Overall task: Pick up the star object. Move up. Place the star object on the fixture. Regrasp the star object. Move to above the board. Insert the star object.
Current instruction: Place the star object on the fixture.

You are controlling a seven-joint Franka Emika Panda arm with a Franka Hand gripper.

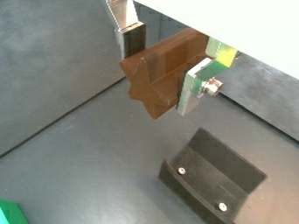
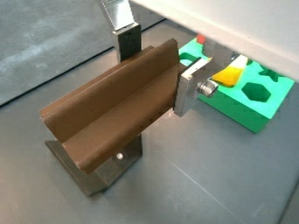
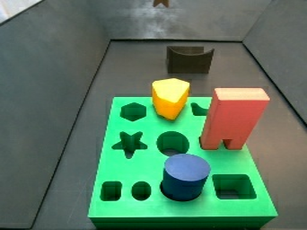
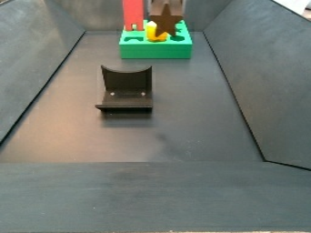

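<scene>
Dark grey flooring runs the whole length of the bin, matte and bare, with sloped grey walls rising on either side. The gripper (image 1: 163,74) hangs high above it, its two flat silver fingers (image 1: 195,87) closed on the star object (image 1: 162,77), a long brown prism clamped edge-on between the pads; in a side view the star (image 4: 165,15) shows up near the top of the frame, well clear of the floor. Directly under the gripper stands the fixture (image 1: 218,182), one dark bracket with a curved notch on a base plate, and the star is apart from it, not touching. The same fixture (image 4: 125,88) sits alone on open floor, with free room on every side and well apart from both walls. Beyond the gripper lies the board (image 3: 180,157), one green slab against the far end of the bin. Standing on it are one yellow block (image 3: 171,97), one tall red block (image 3: 235,117) and one blue cylinder (image 3: 185,176). The star-shaped hole (image 3: 129,143) is open, as are six other cut-outs that show.
</scene>
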